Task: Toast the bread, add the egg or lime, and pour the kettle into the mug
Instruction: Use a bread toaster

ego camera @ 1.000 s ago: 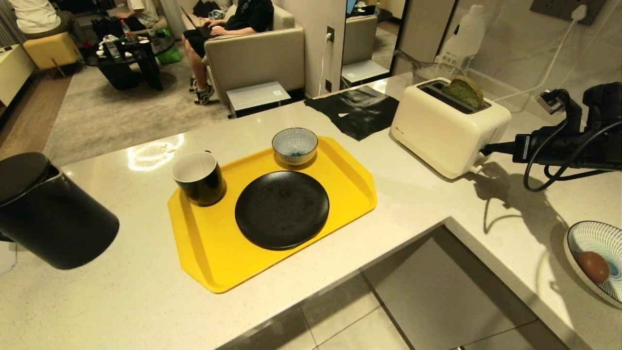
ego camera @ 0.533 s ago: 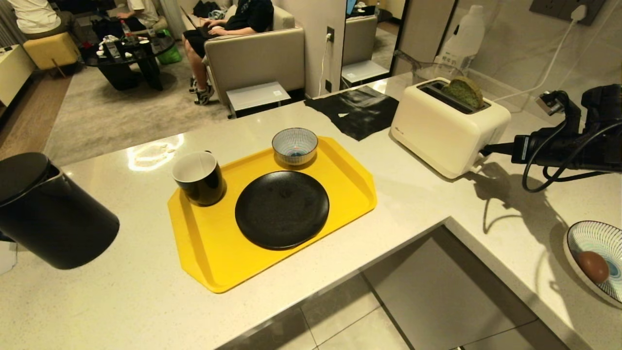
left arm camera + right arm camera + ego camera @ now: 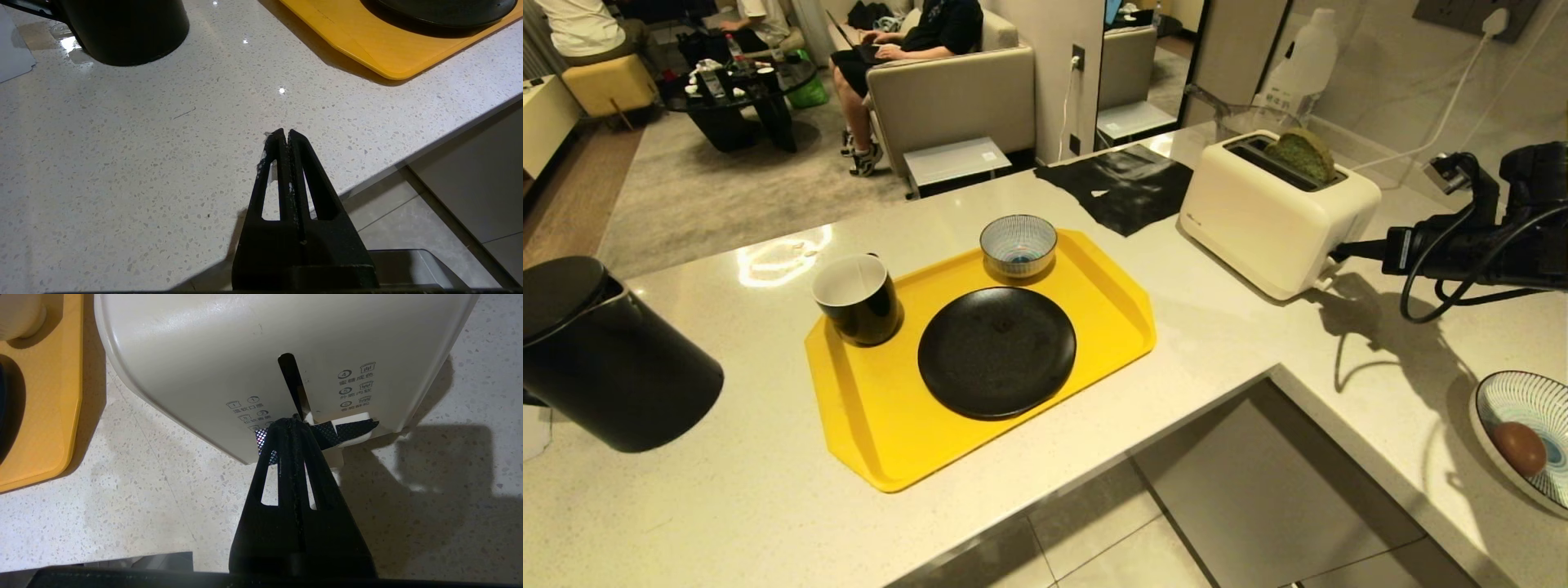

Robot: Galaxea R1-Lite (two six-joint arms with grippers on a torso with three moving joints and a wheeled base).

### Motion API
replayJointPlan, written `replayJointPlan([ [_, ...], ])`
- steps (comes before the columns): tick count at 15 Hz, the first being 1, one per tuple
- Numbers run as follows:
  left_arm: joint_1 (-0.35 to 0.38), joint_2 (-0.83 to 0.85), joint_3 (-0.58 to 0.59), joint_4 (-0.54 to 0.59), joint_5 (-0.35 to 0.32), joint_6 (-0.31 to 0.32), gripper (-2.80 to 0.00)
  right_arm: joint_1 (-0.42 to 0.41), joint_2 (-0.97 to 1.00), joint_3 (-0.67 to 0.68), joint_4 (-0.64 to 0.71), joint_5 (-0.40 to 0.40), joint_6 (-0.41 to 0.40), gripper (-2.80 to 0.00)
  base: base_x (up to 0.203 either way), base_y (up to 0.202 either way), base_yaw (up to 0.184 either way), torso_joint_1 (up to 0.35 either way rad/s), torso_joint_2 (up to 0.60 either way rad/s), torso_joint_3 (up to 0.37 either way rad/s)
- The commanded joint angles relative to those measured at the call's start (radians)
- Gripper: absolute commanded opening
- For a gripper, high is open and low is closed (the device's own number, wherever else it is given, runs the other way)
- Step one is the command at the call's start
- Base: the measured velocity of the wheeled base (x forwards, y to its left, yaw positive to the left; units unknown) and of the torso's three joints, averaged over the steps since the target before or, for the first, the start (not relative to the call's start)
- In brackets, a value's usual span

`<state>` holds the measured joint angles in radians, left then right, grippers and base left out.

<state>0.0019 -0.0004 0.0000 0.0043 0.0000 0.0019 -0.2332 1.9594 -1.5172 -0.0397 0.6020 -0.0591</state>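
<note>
One bread [image 3: 1303, 153] in toaster [image 3: 1278, 214] far right; one mug [image 3: 858, 299], one kettle [image 3: 600, 359] left; one egg [image 3: 1519, 448] near right; right gripper [image 3: 293, 421] closed at toaster lever [image 3: 352, 428]; left gripper [image 3: 284, 134] closed, empty

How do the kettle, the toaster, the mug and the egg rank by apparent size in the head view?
1. kettle, largest, though it sits nearest the camera, which may exaggerate it
2. toaster, close behind the kettle
3. mug
4. egg, clearly smallest
</note>
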Motion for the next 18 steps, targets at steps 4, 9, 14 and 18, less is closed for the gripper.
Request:
replayJointPlan([
  [4, 0.001, 0.0, 0.0, 0.0, 0.0, 0.0, -2.8, 0.0, 0.0, 0.0, 0.001, 0.004, -0.001, -2.8, 0.0, 0.0, 0.0, 0.0, 0.0, 0.0],
  [9, 0.001, 0.0, 0.0, 0.0, 0.0, 0.0, -2.8, 0.0, -0.002, 0.002, 0.001, 0.004, 0.001, -2.8, 0.0, 0.0, 0.0, 0.0, 0.0, 0.0],
  [14, 0.0, 0.0, 0.0, 0.0, 0.0, 0.0, -2.8, 0.0, -0.002, -0.001, 0.001, 0.004, 0.001, -2.8, 0.0, 0.0, 0.0, 0.0, 0.0, 0.0],
  [18, 0.0, -0.001, 0.0, 0.0, 0.0, 0.0, -2.8, 0.0, -0.002, -0.004, 0.001, 0.004, 0.001, -2.8, 0.0, 0.0, 0.0, 0.0, 0.0, 0.0],
])
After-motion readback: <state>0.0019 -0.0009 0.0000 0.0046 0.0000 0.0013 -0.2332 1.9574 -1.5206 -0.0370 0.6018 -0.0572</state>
